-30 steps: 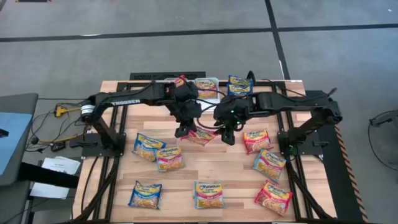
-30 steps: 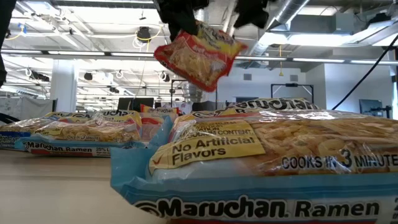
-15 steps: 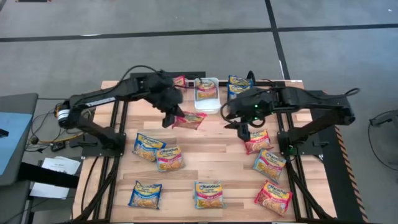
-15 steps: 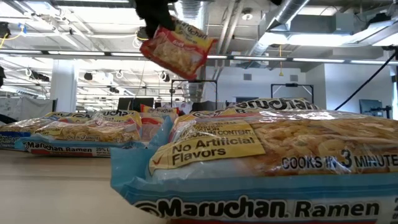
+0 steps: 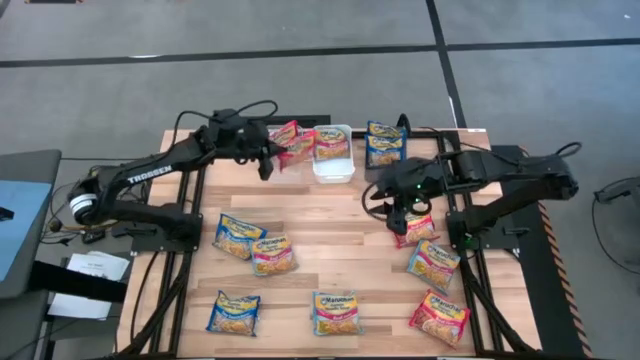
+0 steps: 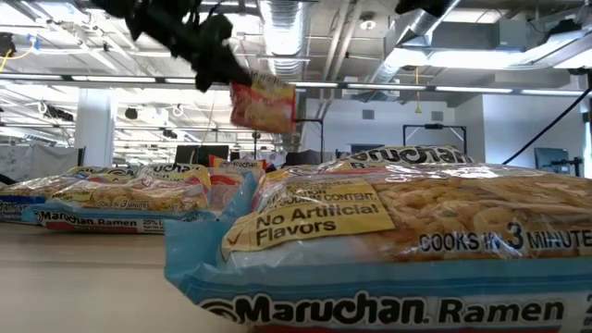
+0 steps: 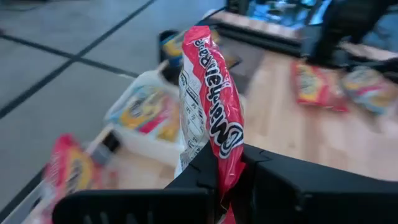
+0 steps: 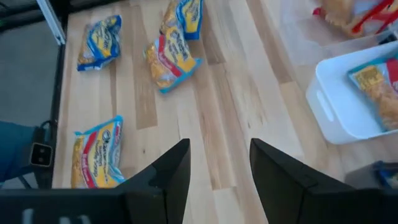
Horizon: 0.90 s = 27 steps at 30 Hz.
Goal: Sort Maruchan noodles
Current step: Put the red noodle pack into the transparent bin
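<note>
Looking down from the high view, the left gripper is clamped on a red packet at upper centre, beside the white bin, probably for dropping there. The right gripper hovers with fingers apart over a red packet on the table. The left wrist view shows the held packet edge-on. Other packets lie lower down.
</note>
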Each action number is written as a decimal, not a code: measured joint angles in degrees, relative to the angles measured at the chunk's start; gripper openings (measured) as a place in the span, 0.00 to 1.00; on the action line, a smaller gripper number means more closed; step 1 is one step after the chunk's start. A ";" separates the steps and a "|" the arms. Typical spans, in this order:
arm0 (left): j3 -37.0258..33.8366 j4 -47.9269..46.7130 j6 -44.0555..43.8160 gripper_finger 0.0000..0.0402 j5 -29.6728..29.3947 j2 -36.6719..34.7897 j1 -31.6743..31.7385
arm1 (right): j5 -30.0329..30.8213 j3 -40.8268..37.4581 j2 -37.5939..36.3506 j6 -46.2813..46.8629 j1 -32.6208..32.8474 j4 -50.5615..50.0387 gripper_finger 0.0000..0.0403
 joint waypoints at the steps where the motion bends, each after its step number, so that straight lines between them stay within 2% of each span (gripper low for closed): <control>1: -1.21 2.06 0.51 0.00 -0.10 0.34 0.85 | 0.33 -0.25 0.04 0.38 0.42 -0.14 0.46; 7: -7.15 8.14 3.19 0.00 -4.40 0.64 5.55 | 0.66 -0.58 0.53 2.26 2.38 0.41 0.46; 11: -9.33 10.03 3.21 0.00 -4.15 0.64 8.57 | 0.85 -0.58 0.45 2.99 3.16 1.33 0.46; 19: -13.82 16.25 1.05 0.00 -2.98 0.95 10.67 | 2.14 -0.58 0.46 3.57 3.38 1.61 0.46; 27: -14.68 21.69 0.55 0.00 -2.76 7.80 10.97 | 2.14 -0.58 0.46 4.60 3.38 1.59 0.46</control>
